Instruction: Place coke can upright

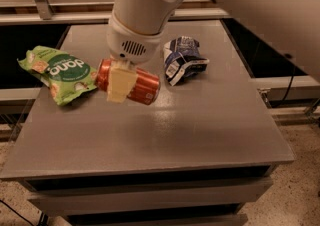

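Observation:
The coke can point(144, 86) is red with silver rims and lies horizontal, on its side, between my gripper's fingers. My gripper point(121, 89) hangs from the white wrist point(134, 45) and is shut on the can's middle. One cream finger point(119, 82) crosses the can's front; the other is hidden behind it. The can sits over the left-centre of the grey table point(200, 130), well clear of the surface.
A green snack bag point(62, 72) lies just left of the can. A dark blue and white snack bag point(182, 59) lies just right and behind it. The table's front edge point(150, 167) is near, with shelves below. The big arm fills the upper right.

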Robot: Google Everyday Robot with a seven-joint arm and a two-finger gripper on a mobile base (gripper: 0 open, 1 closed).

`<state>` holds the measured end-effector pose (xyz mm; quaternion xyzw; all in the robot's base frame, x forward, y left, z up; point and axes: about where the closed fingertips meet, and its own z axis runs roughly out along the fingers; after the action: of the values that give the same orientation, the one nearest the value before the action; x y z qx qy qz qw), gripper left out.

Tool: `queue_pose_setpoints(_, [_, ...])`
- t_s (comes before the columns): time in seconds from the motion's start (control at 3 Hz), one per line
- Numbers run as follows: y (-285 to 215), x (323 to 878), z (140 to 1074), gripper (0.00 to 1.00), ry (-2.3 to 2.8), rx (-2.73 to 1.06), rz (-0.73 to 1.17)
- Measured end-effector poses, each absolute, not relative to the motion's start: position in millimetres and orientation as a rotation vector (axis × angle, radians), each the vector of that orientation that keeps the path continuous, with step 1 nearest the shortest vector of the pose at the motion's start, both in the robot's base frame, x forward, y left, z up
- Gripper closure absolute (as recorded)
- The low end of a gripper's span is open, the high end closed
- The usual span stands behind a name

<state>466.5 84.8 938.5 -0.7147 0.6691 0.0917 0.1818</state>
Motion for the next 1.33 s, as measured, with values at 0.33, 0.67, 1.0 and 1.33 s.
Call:
queue_pose_setpoints(0.33, [74.5, 465.2, 942.6, 1.0, 1.874, -2.011, 0.256])
queue_pose_setpoints(0.67, [83.5, 451.0, 928.6, 1.0, 1.813, -2.009, 0.33])
queue_pose_setpoints(1.0, [86.8, 442.6, 906.0, 1.0, 1.692, -1.913, 0.503])
queue_pose_setpoints(1.33, [98.1, 451.5, 904.5, 1.0, 1.531, -1.715, 0.683])
